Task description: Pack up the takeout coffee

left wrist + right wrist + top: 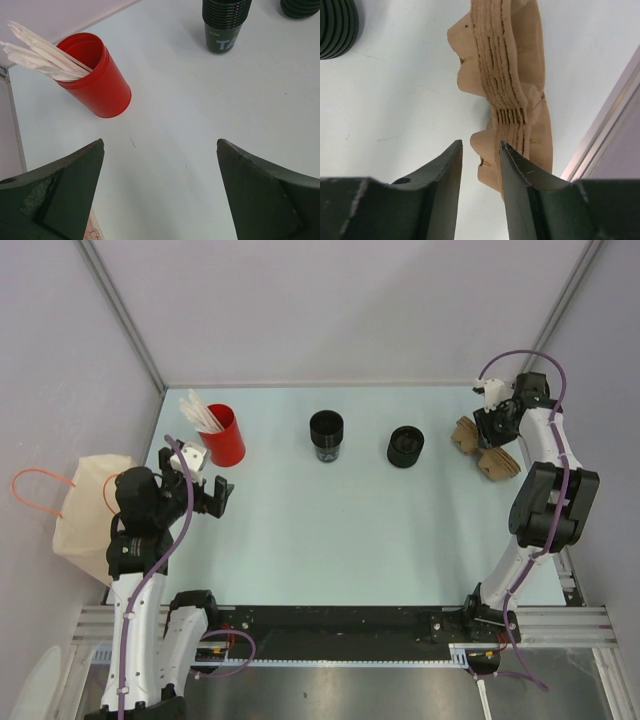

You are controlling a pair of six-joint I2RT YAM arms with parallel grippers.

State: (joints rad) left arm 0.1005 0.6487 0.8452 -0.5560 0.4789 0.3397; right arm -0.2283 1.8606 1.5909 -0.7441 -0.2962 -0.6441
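The takeout coffee, a black cup (326, 433), stands upright at the middle back of the table; the left wrist view shows it as a ribbed black cup (225, 24) with white lettering. My left gripper (222, 496) hovers wide open near the left edge, a little in front of the red cup, with nothing between its fingers (75, 175). My right gripper (490, 435) is at the far right over a stack of brown cardboard carriers (505, 75). Its jaws (481, 144) are partly open at the stack's edge, with nothing between them.
A red cup (222, 435) with white sticks stands back left. A squat black round piece (405, 446) sits right of the black cup. A beige bag (85, 505) with orange handles hangs off the table's left edge. A metal rail (605, 145) borders the table just beyond the cardboard stack.
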